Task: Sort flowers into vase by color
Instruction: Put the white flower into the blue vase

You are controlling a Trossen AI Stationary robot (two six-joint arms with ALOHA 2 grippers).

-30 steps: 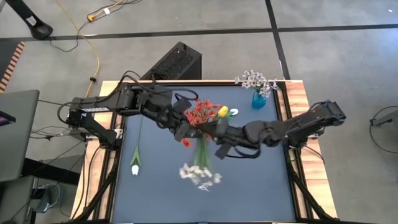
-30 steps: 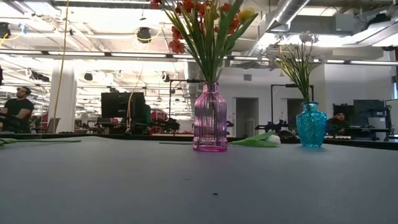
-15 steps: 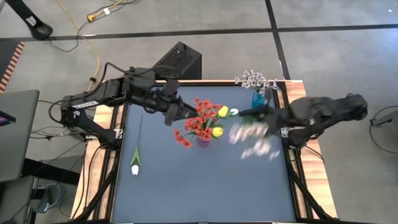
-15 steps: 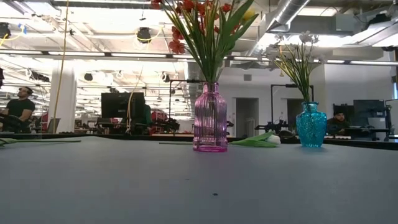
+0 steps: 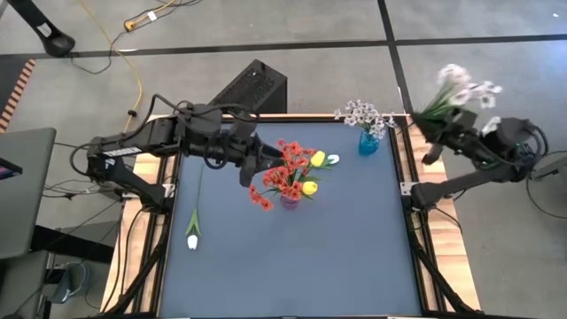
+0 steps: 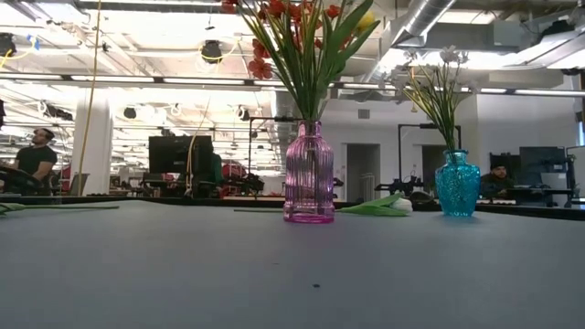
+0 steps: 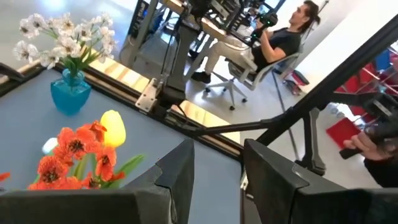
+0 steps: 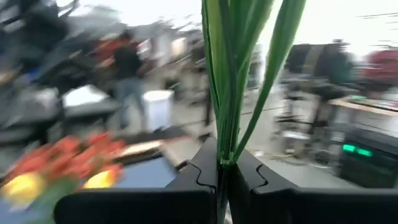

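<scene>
My right gripper [image 5: 440, 122] is beyond the table's right edge, raised, and shut on a spray of tiny white-lilac blossoms [image 5: 465, 84]. My left gripper [image 5: 252, 168] hovers open and empty just left of the pink vase [image 6: 308, 174], which holds red blossom bunches [image 5: 283, 173] and yellow tulips [image 5: 309, 187]. A blue vase [image 5: 368, 142] at the far right holds more white-lilac sprays [image 5: 361, 113]. One white tulip [image 5: 192, 237] lies flat on the table at the left. Another white tulip [image 5: 332, 159] lies between the two vases. My right gripper pinches the spray's bunched green stems [image 8: 222, 152] between its two fingers, near their lower end. The stems run on past the fingertips. The spray is lifted clear of the table, and its blossoms [image 5: 465, 84] point toward the far side, beyond the table's right edge.
The dark table mat [image 5: 292, 275] is bare along its near half. Wooden rails [image 5: 423, 177] run along the table's sides. A black box [image 5: 252, 86] stands behind the far edge. People sit in the room beyond the table [image 7: 273, 46].
My right gripper has swung fast from beside the pink vase toward the table's right edge and past it, carrying the white-lilac spray. The spray pointed toward the near edge before and points toward the far side now. My left gripper has moved a little toward the far side.
</scene>
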